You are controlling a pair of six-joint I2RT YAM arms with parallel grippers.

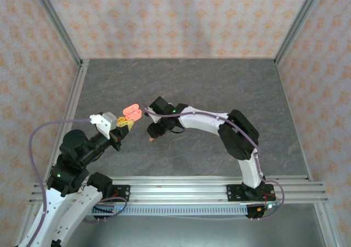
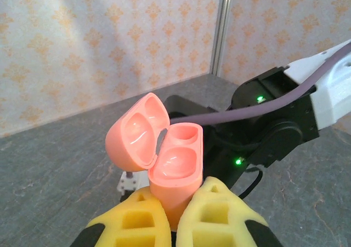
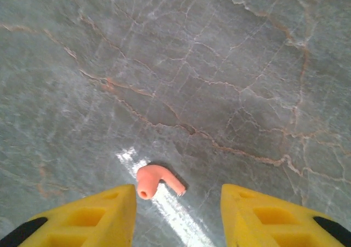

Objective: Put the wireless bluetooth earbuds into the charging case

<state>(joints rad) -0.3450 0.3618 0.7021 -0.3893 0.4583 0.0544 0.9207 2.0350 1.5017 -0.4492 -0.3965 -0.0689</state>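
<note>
The left jaws are clamped on an open pink charging case [image 2: 175, 165], while the right jaws stand apart above a pink earbud [image 3: 155, 181] lying on the counter [image 3: 219, 66].

Earbud [image 3: 156, 182] on table [image 3: 230, 66] — under the right claw [image 3: 176, 204].
</note>
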